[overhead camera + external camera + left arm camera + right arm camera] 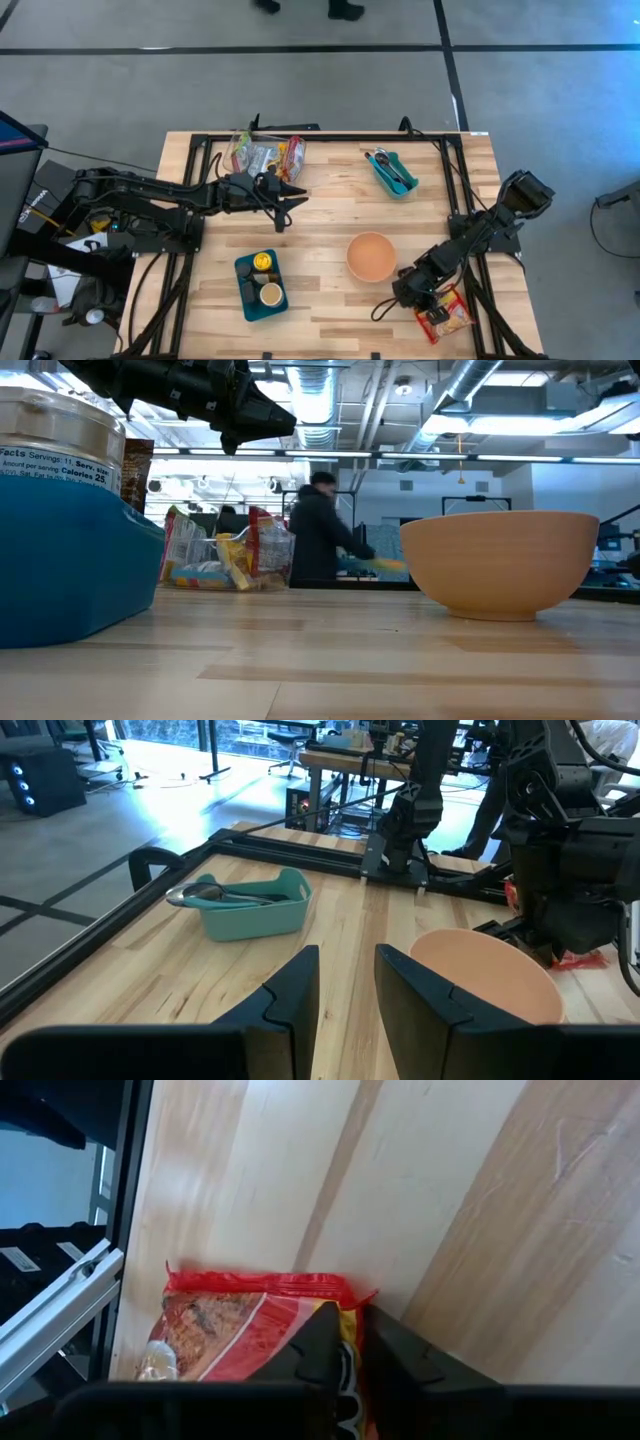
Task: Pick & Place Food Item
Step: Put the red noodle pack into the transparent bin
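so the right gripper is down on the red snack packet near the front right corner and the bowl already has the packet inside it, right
Not quite. The right gripper is down on the red snack packet near the front right corner, with its fingers pinched on the packet's edge in the right wrist view. But the bowl is empty: the high view shows nothing inside it, and the packet lies on the table beside it.

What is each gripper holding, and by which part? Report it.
The right gripper is pinched on the top edge of the red snack packet lying on the table. The left gripper holds nothing, its fingers apart above the table.
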You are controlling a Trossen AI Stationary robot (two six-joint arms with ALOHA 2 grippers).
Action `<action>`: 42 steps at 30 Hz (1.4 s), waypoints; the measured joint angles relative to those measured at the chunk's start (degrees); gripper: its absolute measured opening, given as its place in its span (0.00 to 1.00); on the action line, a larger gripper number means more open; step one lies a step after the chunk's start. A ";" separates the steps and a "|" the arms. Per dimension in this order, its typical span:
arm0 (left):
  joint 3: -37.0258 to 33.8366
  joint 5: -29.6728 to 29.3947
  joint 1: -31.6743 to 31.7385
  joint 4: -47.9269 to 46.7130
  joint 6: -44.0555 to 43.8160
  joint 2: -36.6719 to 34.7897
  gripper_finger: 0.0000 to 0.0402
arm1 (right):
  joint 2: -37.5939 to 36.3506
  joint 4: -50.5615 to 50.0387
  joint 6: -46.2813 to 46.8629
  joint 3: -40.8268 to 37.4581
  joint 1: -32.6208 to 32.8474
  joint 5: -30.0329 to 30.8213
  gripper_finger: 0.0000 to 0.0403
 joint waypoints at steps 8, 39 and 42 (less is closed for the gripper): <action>0.00 0.00 -0.01 -0.02 -0.02 0.00 0.23 | 0.00 0.04 -0.01 0.00 -0.02 -0.07 0.01; 0.00 -0.01 -0.01 -0.04 0.00 0.00 0.23 | 0.02 -2.50 -0.66 9.56 0.07 1.98 0.00; 0.00 0.00 0.00 -0.04 0.00 0.00 0.23 | 0.02 -2.54 -0.77 10.84 0.07 2.81 0.00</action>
